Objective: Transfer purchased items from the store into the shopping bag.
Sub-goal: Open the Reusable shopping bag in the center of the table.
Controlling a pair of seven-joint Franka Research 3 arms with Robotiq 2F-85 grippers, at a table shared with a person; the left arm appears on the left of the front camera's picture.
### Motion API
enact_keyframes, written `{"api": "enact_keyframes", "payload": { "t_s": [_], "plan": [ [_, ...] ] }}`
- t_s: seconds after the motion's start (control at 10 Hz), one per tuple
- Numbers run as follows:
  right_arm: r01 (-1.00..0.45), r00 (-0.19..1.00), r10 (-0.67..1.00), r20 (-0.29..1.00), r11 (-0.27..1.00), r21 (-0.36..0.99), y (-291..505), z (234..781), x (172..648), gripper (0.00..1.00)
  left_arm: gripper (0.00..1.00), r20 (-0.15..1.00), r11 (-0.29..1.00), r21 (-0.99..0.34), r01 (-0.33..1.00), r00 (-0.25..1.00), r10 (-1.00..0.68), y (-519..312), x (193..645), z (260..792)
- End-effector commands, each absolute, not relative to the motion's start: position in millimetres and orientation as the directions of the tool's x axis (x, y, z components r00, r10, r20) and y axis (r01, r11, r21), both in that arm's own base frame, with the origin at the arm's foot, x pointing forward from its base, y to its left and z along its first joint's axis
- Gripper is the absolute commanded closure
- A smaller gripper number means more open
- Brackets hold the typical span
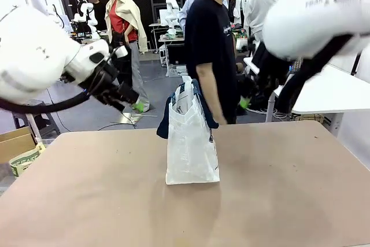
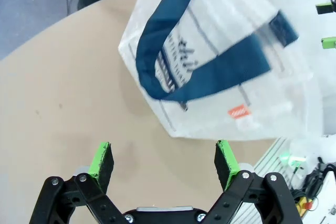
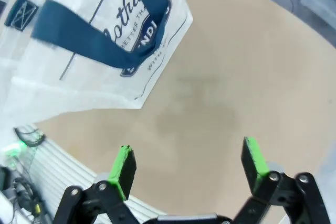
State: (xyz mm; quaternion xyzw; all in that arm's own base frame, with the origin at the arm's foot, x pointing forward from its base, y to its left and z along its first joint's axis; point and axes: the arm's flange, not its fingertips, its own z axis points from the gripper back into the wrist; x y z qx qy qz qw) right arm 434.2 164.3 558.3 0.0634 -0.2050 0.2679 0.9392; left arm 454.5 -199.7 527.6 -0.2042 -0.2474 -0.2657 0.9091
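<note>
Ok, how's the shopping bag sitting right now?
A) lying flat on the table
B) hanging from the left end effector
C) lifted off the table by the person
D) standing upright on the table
D: the shopping bag stands upright with its base on the table.

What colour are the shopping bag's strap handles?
Dark navy blue strap handles on the whitish shopping bag; clearest in the left wrist view.

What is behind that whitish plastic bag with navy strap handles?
A person in a black T-shirt stands behind the whitish plastic bag, at the far edge of the brown table. The bag hides a short part of that edge.
</note>
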Motion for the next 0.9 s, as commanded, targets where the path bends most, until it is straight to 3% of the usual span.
{"api": "enact_keyframes", "payload": {
  "t_s": [0.0,0.2,0.3,0.4,0.6,0.8],
  "plan": [
    [-0.479,0.82,0.453,0.351,0.878,-0.014,185,597,472,0.0,0.0,0.515,0.748,-0.305,0.589,0.763,-0.39,-207,493,551],
    [-0.465,0.824,0.441,0.355,0.885,-0.019,184,612,498,0.0,0.0,0.519,0.742,-0.328,0.585,0.768,-0.375,-219,514,565],
    [-0.479,0.788,0.481,0.385,0.871,-0.109,168,606,494,0.0,0.0,0.529,0.704,-0.308,0.64,0.73,-0.432,-214,515,560],
    [-0.479,0.811,0.446,0.378,0.878,-0.008,179,614,480,0.0,0.0,0.523,0.75,-0.31,0.585,0.763,-0.38,-216,501,563],
    [-0.474,0.809,0.453,0.376,0.88,-0.039,175,614,494,0.0,0.0,0.516,0.743,-0.306,0.596,0.759,-0.396,-220,512,564],
    [-0.354,0.879,0.301,0.37,0.931,0.085,210,612,514,0.0,0.0,0.417,0.842,-0.306,0.444,0.858,-0.301,-251,514,576]
  ]
}}
